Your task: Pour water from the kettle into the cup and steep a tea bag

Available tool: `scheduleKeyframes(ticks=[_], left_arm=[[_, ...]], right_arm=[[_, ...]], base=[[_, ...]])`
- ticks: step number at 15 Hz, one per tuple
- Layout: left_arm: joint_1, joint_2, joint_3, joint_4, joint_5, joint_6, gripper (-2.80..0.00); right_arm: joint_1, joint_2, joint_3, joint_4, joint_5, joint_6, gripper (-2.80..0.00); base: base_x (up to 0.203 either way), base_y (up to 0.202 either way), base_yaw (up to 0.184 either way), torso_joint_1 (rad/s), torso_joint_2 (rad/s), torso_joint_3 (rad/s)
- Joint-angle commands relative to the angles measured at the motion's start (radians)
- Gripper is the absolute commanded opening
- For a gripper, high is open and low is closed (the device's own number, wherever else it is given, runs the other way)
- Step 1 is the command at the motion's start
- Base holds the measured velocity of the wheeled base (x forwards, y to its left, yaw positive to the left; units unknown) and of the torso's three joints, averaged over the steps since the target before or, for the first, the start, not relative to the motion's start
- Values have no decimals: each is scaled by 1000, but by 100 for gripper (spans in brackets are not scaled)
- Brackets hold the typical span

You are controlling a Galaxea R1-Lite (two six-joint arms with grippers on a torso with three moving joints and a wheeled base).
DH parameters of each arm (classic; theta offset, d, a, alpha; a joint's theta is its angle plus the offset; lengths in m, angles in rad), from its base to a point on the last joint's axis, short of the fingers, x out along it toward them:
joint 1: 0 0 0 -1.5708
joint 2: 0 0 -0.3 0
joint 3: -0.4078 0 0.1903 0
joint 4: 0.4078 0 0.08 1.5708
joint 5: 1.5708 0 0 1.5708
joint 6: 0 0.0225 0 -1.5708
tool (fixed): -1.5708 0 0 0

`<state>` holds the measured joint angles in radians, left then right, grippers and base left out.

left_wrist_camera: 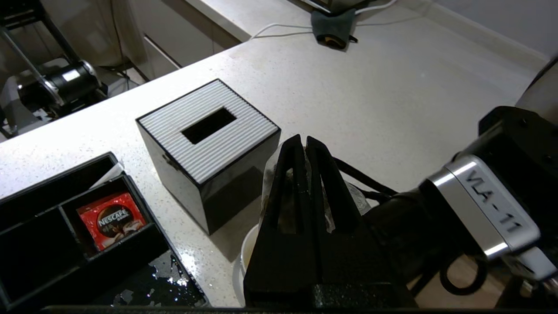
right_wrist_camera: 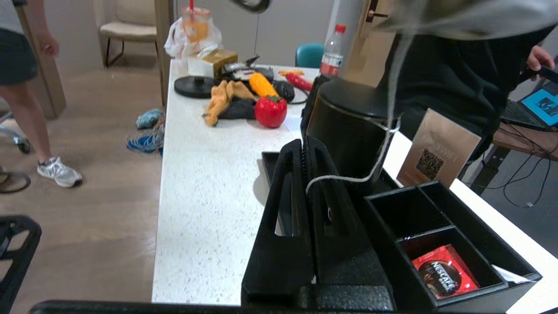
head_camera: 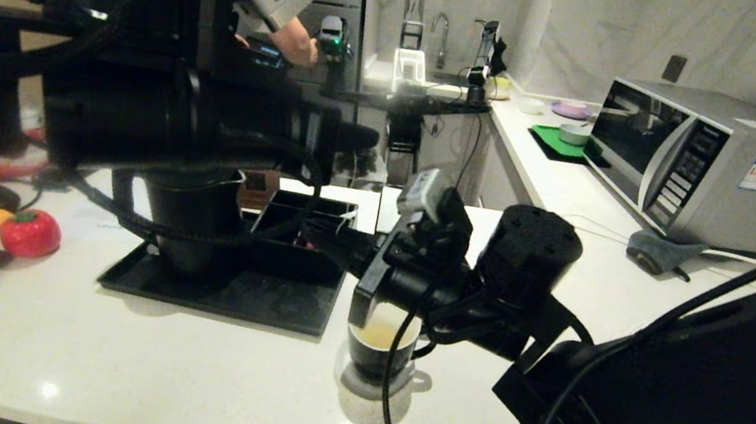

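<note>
So, the right gripper has its fingers pressed together and is pinching the thin white string. In its wrist view the string runs off to the upper right. Right beyond that gripper's tips, mid-frame in that view, is the matte black kettle, and the black divided organizer fills the lower right, with a red packet in one compartment.

The left gripper is clamped shut too. There's pale, see-through material bunched around its fingers, which looks like the tea bag squeezed between them. You can just see the cup's white rim below it, at the bottom centre of the left wrist view. The ribbed-top tissue box is just beside it, a bit left of centre.

In the head view the right arm comes in from the lower right, and the left arm is a big dark mass across the upper left. The cup sits on the white tabletop at lower centre, right under the right wrist, with yellowish liquid in it. The kettle stands left of centre on a flat black tray, well apart from the cup, and the tray surface looks wet. Further out there's a red toy tomato at the left edge and a microwave at the upper right.
</note>
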<state>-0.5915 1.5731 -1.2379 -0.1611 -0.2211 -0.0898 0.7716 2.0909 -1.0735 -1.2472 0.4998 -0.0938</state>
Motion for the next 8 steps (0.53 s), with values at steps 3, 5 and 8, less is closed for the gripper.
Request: scheduleKeyframes(ticks=[3, 5, 8], left_arm=[[-11, -27, 5, 2, 0, -1, -280], [-11, -43, 5, 23, 0, 1, -280], [-13, -73, 37, 28, 1, 1, -280]], right_arm=[[-14, 0, -9, -6, 2, 0, -280], [-26, 0, -10, -6, 0, 0, -280], [-52, 0, -11, -4, 2, 2, -280]], base=[[0, 0, 0, 0, 0, 0], [0, 0, 0, 0, 0, 0], [0, 0, 0, 0, 0, 0]])
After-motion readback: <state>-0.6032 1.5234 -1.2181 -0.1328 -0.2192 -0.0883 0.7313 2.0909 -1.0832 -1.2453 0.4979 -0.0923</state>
